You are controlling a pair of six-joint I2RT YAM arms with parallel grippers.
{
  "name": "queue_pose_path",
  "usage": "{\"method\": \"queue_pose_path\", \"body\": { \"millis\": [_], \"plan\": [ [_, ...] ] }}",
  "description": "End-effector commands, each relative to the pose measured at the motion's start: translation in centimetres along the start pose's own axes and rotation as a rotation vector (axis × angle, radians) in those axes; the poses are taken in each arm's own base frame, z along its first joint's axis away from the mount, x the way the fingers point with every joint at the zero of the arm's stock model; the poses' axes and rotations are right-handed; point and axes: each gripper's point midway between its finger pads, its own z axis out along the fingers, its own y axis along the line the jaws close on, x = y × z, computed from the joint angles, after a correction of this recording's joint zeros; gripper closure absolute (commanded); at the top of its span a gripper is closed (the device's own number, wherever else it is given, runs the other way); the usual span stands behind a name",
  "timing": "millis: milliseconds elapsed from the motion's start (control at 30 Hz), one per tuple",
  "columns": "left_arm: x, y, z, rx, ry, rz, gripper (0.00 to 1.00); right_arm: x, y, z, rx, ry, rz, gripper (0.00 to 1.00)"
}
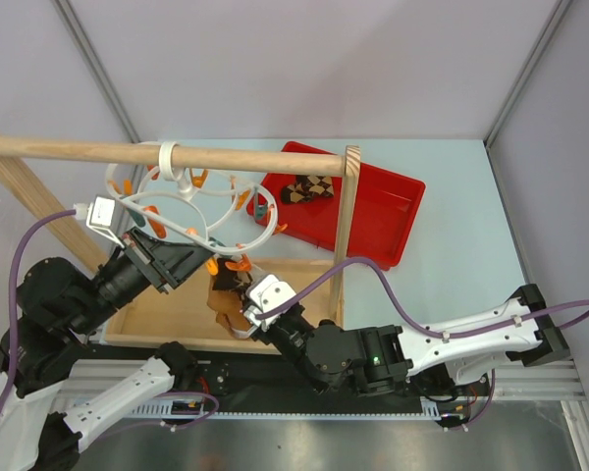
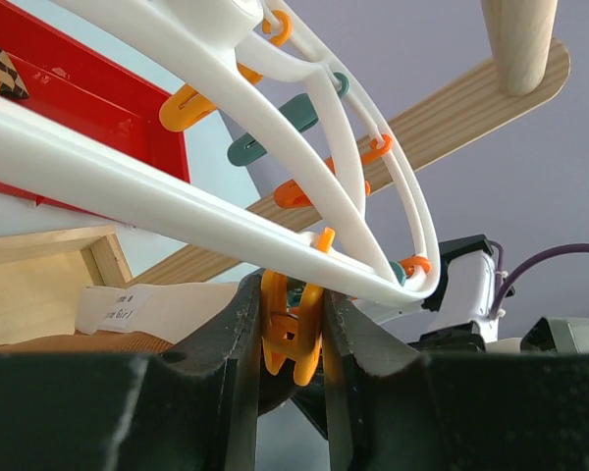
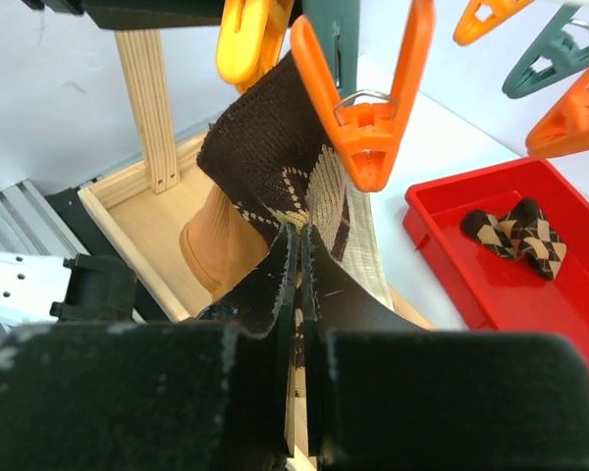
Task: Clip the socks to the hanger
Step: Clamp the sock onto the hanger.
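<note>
Left gripper (image 2: 294,299): I have its fingers squeezed on an orange peg (image 2: 293,355) at the hanger (image 2: 128,191) rim.
Right gripper (image 3: 296,257): fingers together, pinching one sock (image 3: 265,157), raised just under the pegs.
Hanger: hooked over the wooden rod (image 1: 177,155).
Done: by my reading, nothing clipped yet.
Left: feed this sock's edge into the peg; then the second sock (image 3: 515,235), lying in the red tray (image 3: 452,289).

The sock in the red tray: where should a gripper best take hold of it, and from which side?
Probably from straight above: the sock lies flat and bent on the floor of the red tray, whose raised walls bar a sideways approach. Pinch one free end, not the bend, so the rest hangs free for clipping.
</note>
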Motion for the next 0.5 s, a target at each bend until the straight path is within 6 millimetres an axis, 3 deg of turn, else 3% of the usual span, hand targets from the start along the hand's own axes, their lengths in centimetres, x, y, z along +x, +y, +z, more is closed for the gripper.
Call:
{"method": "queue_pose_path", "body": {
  "millis": [0,467],
  "plan": [
    [-0.71,-0.23,-0.05,-0.003,-0.034,-0.033,1.00,-1.80,-0.02,0.40,0.007,-0.025,0.078,1.00],
    [-0.71,0.56,0.20,-0.034,-0.046,-0.044,1.00,-2.21,0.78,1.18,0.002,-0.018,0.085,1.00]
  ]
}}
